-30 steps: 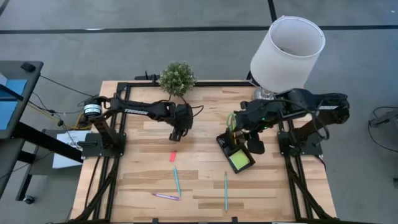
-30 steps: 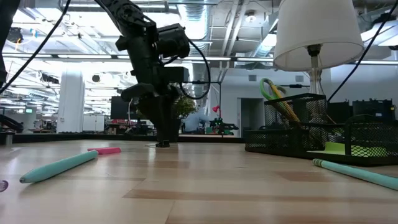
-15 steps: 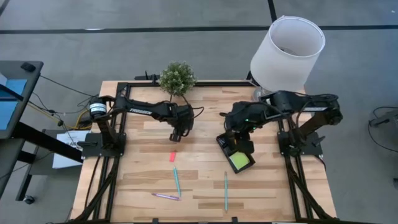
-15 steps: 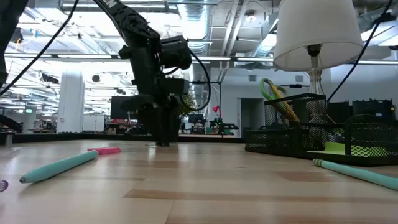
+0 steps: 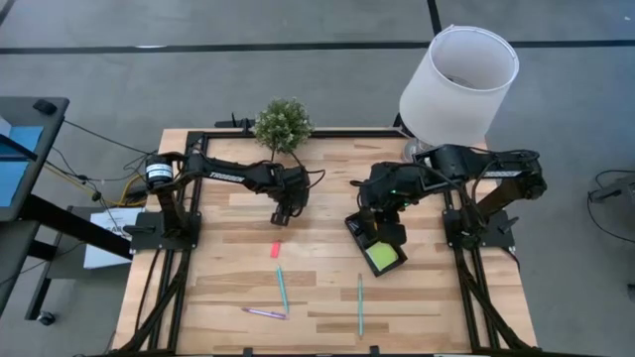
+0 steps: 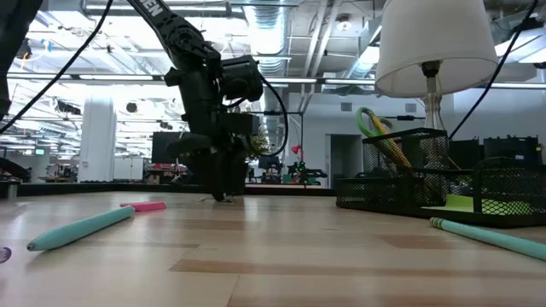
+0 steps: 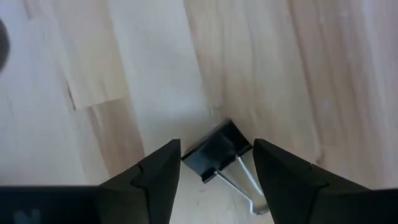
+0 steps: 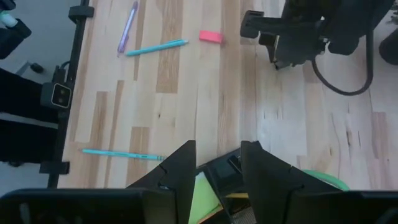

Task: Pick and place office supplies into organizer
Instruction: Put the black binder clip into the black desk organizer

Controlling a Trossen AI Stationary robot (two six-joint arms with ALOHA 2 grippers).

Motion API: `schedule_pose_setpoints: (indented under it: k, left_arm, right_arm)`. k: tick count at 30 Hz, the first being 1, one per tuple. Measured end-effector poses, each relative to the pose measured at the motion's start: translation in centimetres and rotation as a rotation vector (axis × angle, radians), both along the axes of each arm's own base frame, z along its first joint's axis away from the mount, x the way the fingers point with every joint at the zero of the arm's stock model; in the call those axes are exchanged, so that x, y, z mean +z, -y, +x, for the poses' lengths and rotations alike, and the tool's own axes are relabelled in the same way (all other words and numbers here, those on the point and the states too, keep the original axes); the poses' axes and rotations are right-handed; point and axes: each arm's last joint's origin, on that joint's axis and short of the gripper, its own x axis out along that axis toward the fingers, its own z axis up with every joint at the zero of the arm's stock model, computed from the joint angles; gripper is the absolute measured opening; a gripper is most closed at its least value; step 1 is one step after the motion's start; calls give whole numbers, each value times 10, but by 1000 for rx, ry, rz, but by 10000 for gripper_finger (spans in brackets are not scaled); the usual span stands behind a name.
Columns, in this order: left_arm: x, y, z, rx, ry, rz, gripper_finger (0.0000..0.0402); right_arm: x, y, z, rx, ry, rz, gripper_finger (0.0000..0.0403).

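Observation:
My left gripper [image 5: 282, 214] [image 7: 216, 148] is down at the table, open, its fingers on either side of a small black binder clip [image 7: 214, 155] that lies on the wood with its wire handles [image 7: 245, 186] toward the camera. I cannot tell whether the fingers touch it. My right gripper [image 5: 380, 226] [image 8: 217, 155] hangs open and empty over the black mesh organizer [image 5: 357, 226], which holds a lime-green sticky-note pad [image 5: 383, 256] and green-handled scissors [image 6: 380, 136]. A pink eraser [image 5: 276, 249], two teal pens [image 5: 282, 289] [image 5: 359, 304] and a purple pen [image 5: 264, 313] lie on the table.
A potted plant [image 5: 283, 124] stands at the far edge behind the left arm. A white-shaded lamp [image 5: 458, 74] stands at the far right corner. A small dark item [image 5: 374, 348] lies at the near edge. Bare wood lies between the eraser and the organizer.
My right gripper has shifted a little toward the table's left, over the organizer's far end, then held still. My left gripper has sunk slightly onto the table around the clip.

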Motion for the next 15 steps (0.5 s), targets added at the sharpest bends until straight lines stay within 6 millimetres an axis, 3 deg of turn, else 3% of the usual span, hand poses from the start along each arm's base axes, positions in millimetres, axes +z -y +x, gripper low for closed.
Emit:
schedule_pose_setpoints:
  k: [9, 15]
  left_arm:
    - [1, -1, 2, 9, 19, 8, 192]
    - [-8, -1, 4, 9, -8, 1, 158]
  right_arm:
    - [0, 1, 0, -2, -4, -2, 118]
    - [0, 1, -1, 0, -9, 1, 118]
